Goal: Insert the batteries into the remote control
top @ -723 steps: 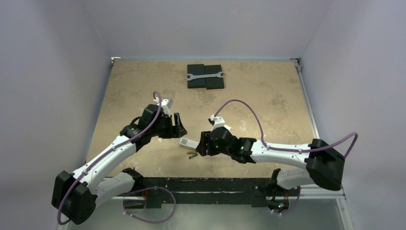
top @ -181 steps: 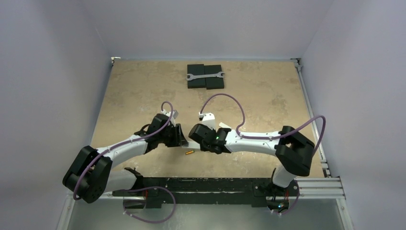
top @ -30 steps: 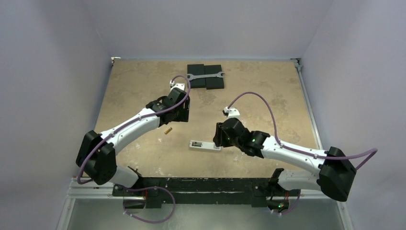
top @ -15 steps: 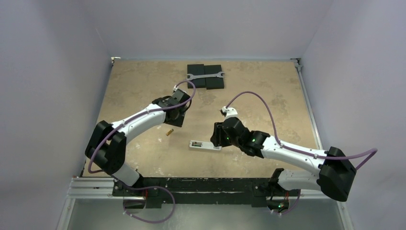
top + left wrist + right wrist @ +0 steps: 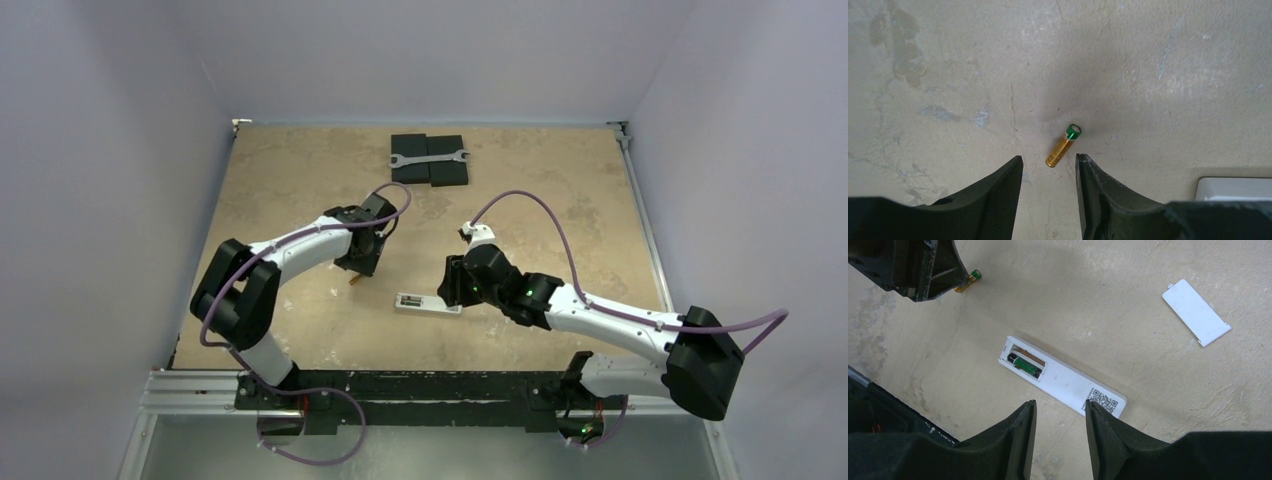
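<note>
Both arms' black jaws stand apart, empty, over a gold cylindrical battery [image 5: 1062, 145] and flat white remote [image 5: 1068, 381].

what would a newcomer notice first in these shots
The remote control lies back-up in the middle of the table, its compartment open with a dark green battery in one slot and the other slot bare. Left of it in the top view, a gold battery lies loose, the left gripper close over it with jaws open. The white cover lies apart from the remote.
</note>
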Robot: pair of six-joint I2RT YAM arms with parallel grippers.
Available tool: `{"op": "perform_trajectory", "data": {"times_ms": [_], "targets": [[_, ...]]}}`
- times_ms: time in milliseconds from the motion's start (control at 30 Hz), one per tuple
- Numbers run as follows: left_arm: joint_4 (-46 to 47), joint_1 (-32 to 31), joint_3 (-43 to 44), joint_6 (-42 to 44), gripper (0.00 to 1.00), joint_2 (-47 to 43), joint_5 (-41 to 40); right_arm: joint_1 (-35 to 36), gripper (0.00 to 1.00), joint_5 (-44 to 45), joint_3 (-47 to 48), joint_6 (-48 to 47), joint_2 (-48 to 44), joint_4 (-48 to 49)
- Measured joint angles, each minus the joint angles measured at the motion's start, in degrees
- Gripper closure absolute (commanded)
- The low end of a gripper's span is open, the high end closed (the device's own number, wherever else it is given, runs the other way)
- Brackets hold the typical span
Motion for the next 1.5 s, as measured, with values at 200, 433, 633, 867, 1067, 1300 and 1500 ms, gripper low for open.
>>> {"op": "perform_trajectory", "data": {"times_ms": [200,433,633,867,1067,1300,1500], "targets": [[-0.2,0.0,-1.3,1.1,0.6,2.1,3.0,0.0,0.52,0.0,0.0,0.0,0.3,0.0],[-0.1,0.0,-1.4,1.5,0.6,3.5,4.7,0.0,0.52,-0.1,0.0,0.0,1.0,0.0],[-0.5,0.0,-0.8,1.7,0.62,4.8,4.8,0.0,0.52,-0.2,0.0,-0.1,1.1,-0.1],[-1.2,0.0,0.1,1.8,0.68,5.6,5.6,0.0,0.52,-0.3,0.0,-0.4,1.1,-0.1],[-1.5,0.0,0.7,2.6,0.73,6.3,6.6,0.0,0.52,-0.3,0.9,-0.5,1.3,-0.2],[-2.0,0.2,1.3,2.9,0.78,6.9,7.8,0.0,0.52,-0.2,1.1,-0.4,1.4,-0.2],[-2.0,0.5,1.3,2.7,0.79,7.0,8.9,0.0,0.52,-0.2,1.1,-0.4,1.3,-0.2]]}}
